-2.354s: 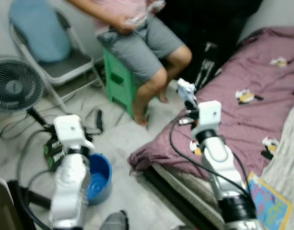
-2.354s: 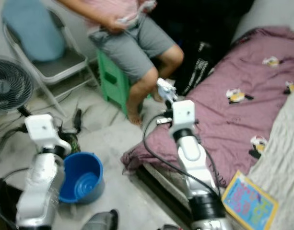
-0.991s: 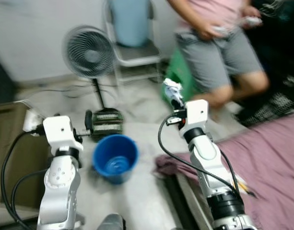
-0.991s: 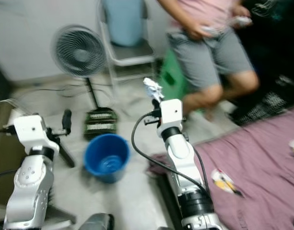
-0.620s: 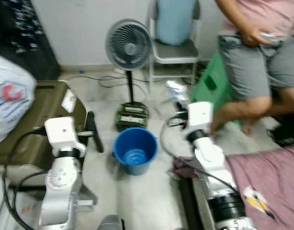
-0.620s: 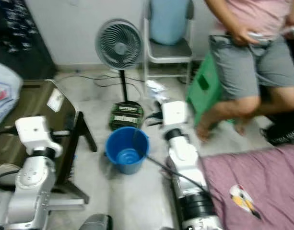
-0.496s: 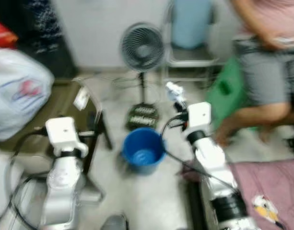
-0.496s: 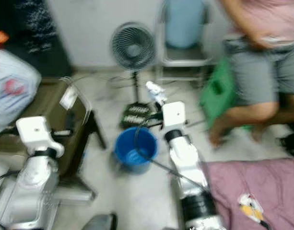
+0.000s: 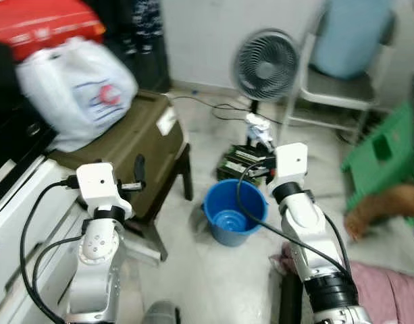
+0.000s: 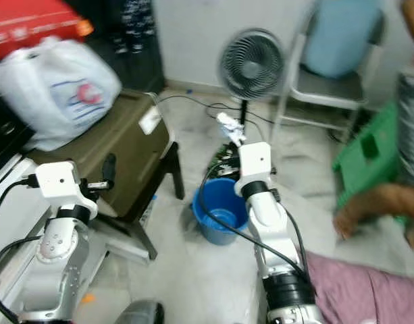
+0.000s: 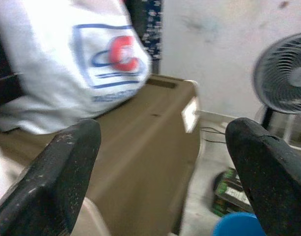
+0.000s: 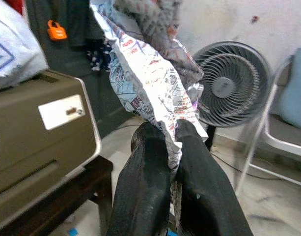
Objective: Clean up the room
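1. Pale tiled floor (image 9: 193, 270) fills the room ahead; a blue bucket (image 9: 234, 212) stands beside a standing fan (image 9: 266, 65) and an olive trunk (image 9: 125, 152).
2. My right gripper (image 12: 171, 137) is clenched on a crumpled wrapper (image 12: 150, 73), held beyond the bucket's far rim.
3. My left gripper (image 11: 162, 162) hangs spread wide, grasping nothing.
4. I judge this the carry-to-bin step; next I must bring the wrapper over the bucket's mouth and release.

Blue bucket (image 9: 234, 210) open-topped, bare floor (image 9: 213, 283) in front, fan (image 9: 264, 64) behind, brown case (image 9: 125, 152) left.
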`<state>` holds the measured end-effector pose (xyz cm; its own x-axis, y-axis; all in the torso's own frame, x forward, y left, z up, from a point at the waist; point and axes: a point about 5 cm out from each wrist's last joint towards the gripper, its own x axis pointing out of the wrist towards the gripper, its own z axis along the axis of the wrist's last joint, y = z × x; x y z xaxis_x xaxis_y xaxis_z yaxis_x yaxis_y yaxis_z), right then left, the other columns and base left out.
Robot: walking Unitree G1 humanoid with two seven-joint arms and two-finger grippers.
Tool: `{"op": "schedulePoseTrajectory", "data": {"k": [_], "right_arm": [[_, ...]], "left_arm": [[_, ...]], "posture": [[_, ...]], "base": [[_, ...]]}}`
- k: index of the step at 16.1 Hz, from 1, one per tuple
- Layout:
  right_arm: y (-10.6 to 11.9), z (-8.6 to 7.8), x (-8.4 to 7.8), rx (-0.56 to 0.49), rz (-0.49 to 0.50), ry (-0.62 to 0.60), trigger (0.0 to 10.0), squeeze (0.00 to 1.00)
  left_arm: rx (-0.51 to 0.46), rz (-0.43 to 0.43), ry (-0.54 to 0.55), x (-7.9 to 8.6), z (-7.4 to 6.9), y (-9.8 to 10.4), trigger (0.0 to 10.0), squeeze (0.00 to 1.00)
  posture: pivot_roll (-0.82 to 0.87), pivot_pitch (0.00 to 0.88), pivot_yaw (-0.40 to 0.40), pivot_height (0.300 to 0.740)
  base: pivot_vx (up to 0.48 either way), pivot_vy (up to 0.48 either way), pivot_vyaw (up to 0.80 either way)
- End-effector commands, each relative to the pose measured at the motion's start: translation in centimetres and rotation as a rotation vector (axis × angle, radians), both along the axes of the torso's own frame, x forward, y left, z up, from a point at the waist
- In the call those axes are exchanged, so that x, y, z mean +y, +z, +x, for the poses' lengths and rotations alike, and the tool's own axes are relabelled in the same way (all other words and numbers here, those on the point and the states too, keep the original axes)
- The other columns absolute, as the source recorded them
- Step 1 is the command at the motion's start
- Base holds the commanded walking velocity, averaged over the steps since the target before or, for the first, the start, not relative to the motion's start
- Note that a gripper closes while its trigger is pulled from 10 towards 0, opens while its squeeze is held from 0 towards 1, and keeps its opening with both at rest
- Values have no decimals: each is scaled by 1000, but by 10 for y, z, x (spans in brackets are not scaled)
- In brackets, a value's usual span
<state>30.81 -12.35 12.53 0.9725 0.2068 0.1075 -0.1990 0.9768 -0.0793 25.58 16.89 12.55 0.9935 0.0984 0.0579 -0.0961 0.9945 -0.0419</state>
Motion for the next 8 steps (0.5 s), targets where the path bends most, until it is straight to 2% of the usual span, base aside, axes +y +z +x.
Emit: {"op": "schedulePoseTrajectory", "data": {"k": [1,6,8], "right_arm": [[0,-1,4,0,13,5,10000,0],[-1,0,1,18,46,-16,10000,0],[0,1,0,16,43,-16,10000,0]], "left_arm": [[2,-2,3,2,0,0,10000,0],[-17,-17,-30,-1,0,2,10000,0],[-20,-18,-38,-2,0,2,10000,0]], "posture": [[33,56,-14,740],[30,58,-13,740],[25,59,-13,740]], "base": [[0,0,0],[0,0,0],[0,0,-634]]}}
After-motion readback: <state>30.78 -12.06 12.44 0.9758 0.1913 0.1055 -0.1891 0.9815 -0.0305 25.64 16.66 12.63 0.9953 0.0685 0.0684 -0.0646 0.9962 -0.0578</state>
